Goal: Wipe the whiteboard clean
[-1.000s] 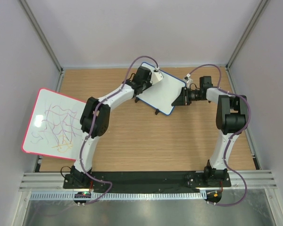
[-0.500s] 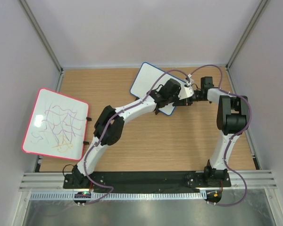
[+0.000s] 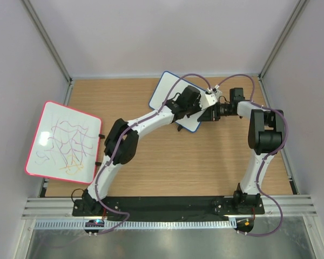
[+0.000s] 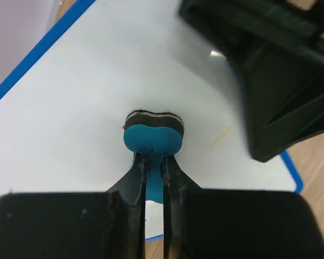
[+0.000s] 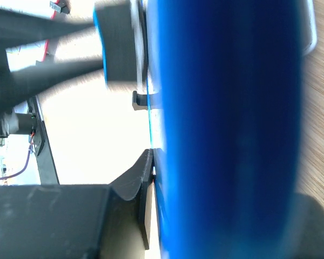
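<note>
While the right gripper (image 3: pixel 208 114) pinched the right edge of the whiteboard (image 3: pixel 166 93), which sat at the far side of the table (image 3: pixel 194 162) near its middle, the left gripper (image 4: pixel 153 162) was clamped narrowly on a blue eraser (image 4: pixel 153 138), its felt face pressed to the white surface. Judged from the left wrist view, most of the board looked clean; only 1 faint yellowish streak (image 4: pixel 222 136) showed beside the eraser, so little wiping seemed left.

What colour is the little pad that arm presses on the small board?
The eraser is bright blue with a dark, pale-striped base; clearest in the left wrist view.
</note>
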